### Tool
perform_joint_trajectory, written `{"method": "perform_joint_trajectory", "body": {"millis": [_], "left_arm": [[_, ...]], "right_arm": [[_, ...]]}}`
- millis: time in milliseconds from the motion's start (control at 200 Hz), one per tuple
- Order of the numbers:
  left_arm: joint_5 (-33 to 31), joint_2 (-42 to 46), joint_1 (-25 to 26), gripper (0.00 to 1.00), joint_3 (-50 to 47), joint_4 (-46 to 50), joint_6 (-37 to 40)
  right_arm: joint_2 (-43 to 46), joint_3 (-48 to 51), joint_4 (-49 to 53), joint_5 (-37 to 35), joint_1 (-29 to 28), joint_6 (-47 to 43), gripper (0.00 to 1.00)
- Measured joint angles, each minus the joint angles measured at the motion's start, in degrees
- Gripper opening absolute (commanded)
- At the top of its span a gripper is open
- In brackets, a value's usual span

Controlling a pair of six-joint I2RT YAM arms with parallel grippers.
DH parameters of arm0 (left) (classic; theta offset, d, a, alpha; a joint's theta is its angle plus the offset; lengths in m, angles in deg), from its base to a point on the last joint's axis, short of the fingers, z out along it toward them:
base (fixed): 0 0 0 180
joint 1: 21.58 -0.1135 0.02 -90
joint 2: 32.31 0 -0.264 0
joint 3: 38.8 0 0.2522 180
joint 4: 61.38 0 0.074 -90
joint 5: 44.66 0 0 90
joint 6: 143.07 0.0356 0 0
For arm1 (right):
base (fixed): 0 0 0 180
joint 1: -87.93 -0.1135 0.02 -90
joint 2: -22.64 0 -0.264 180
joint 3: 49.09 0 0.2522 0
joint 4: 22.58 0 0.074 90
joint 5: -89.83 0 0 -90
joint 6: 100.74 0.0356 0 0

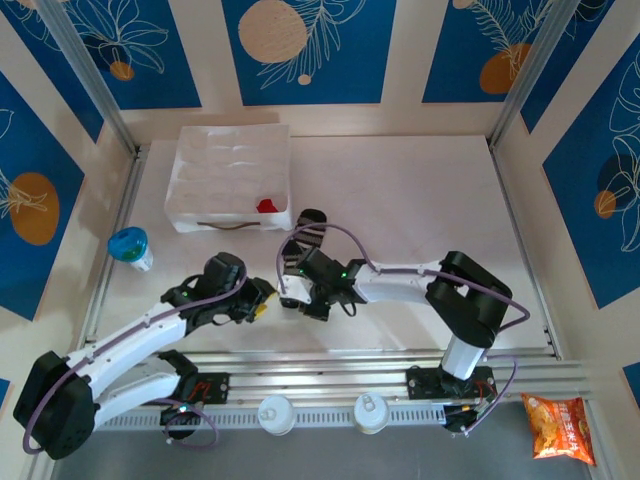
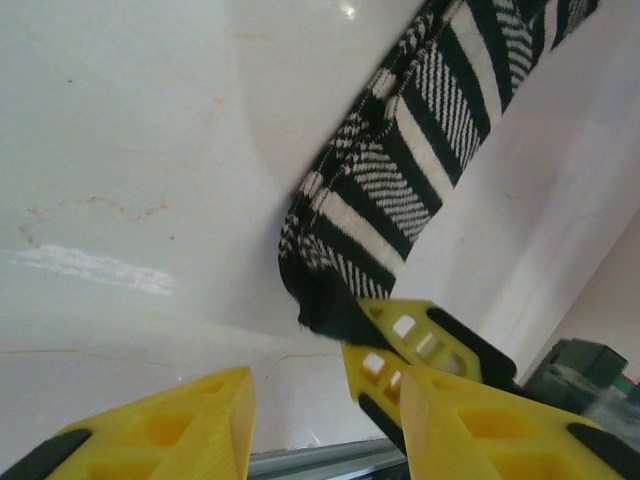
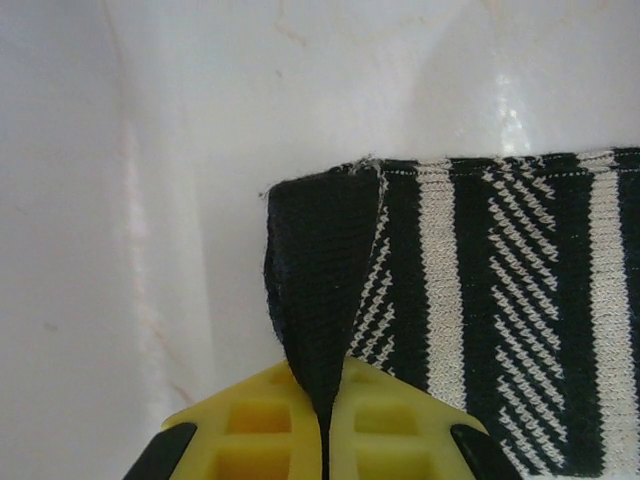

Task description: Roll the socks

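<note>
Your right hand (image 3: 325,405) is squeezed shut on the dark end of the striped sock (image 3: 480,300), which lies on the white table (image 1: 400,190). Your left hand (image 1: 262,303) is part open, just beside it, holding nothing. The red sock (image 1: 266,205) sits in the near right corner of the white tray (image 1: 215,150).

Knit cloth sock (image 3: 500,300), glossy table (image 3: 150,200)

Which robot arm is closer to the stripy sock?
The right one. The right tool is pinching the dark end of the striped sock. The left tool is open and sits just short of that same end, not touching it.
</note>
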Motion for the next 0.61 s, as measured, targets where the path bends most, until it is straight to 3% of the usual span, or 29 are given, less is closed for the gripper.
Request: {"method": "perform_joint_trajectory", "body": {"millis": [285,485,605], "left_arm": [[0.81,-5.22,0.02,0.45,-0.50,-4.48,-4.26],[1.14,-10.27,0.02,0.59,-0.22,-6.45,-6.45],[1.22,-15.85,0.33,0.60,1.79,-8.00,-8.35]], "right_arm": [[-4.66,-3.37,1.90,19.43,7.48,14.23,0.00],[-9.22,-5.92,3.82,28.79,11.85,19.08,0.00],[-10.51,-6.36,4.44,32.68,12.92,20.94,0.00]]}}
